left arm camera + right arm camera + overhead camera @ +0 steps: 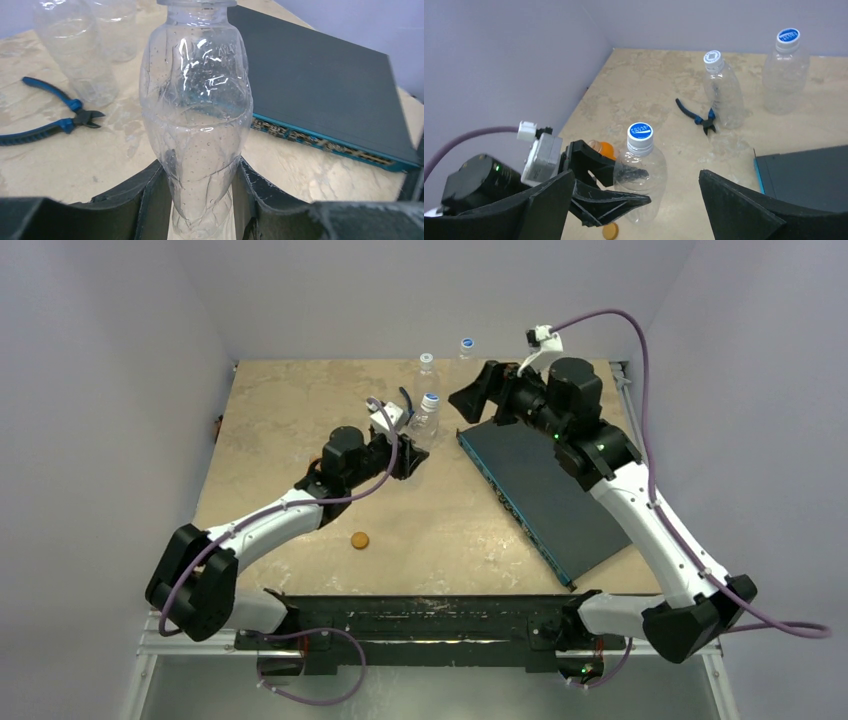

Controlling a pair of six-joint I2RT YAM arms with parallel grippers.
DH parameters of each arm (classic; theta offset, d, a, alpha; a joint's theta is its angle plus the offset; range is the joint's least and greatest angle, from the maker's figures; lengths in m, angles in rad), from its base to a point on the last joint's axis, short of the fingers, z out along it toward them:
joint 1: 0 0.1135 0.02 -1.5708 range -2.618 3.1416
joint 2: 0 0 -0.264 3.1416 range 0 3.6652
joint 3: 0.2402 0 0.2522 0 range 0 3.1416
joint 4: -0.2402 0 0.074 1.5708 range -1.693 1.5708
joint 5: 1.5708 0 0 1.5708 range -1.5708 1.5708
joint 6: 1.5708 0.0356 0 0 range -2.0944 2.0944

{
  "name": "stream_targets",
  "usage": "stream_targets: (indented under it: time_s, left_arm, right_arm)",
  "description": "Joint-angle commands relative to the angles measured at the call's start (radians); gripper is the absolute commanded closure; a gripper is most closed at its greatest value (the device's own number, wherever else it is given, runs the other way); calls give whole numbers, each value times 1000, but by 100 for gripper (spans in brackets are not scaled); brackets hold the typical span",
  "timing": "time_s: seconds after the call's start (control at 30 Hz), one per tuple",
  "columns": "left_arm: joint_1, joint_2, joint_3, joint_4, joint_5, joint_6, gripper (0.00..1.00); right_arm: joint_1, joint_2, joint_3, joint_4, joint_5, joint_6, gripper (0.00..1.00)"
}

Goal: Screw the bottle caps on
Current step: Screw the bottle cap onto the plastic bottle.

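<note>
A clear bottle [197, 110] with a blue cap [640, 133] screwed on its neck is held up off the table, and my left gripper [200, 200] is shut on its lower body. From above, this bottle [428, 412] is mid-table with the left gripper [408, 456] at its near side. My right gripper [476, 392] hovers just right of the cap, open and holding nothing; in its wrist view the right gripper [635, 172] frames the bottle without touching it. A small orange bottle [605, 148] peeks out behind the left fingers. A flat orange-brown cap [360, 540] lies loose nearer the bases.
Two more capped clear bottles stand at the far edge: one with a whitish cap [723, 90] and one with a blue cap [785, 75]. Blue-handled pliers [698, 117] lie beside them. A flat dark box with a teal edge [545, 495] covers the right side.
</note>
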Motion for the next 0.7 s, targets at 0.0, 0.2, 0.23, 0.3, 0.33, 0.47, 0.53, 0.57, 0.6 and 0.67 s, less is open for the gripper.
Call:
stream_targets:
  time_s: [0.0,0.2,0.23,0.3,0.33,0.47,0.53,0.57,0.6,0.67]
  left_arm:
    - [89,-44,14,6,421,-75,100]
    - [146,-61,-41,214,759,-263,100]
    - [151,-65,-53,261,789,-300,100]
    - [154,-66,-66,326,836,-367,100]
    - [155,-64,-68,340,851,-384,100]
    - [156,-55,-76,402,888,-441,100]
    - [156,-51,-78,440,892,-470,100]
    - [156,-49,-78,452,893,-477,100]
    - [155,-46,-78,460,896,-483,100]
    - [156,-42,-78,469,897,-493,100]
  right_arm:
    - [-65,-38,-90,168,-319,-127,2]
    - [-133,-39,-211,421,-653,-92,14]
    - [-133,-35,-225,466,-707,-76,16]
    - [-134,-19,-242,521,-751,-52,19]
    - [-134,-13,-246,540,-771,-51,21]
    - [-133,4,-266,621,-805,-11,25]
    - [-134,11,-271,637,-809,-1,27]
    - [-134,13,-279,660,-818,16,29]
    - [-133,14,-284,673,-820,28,31]
    - [-134,14,-292,694,-827,44,36]
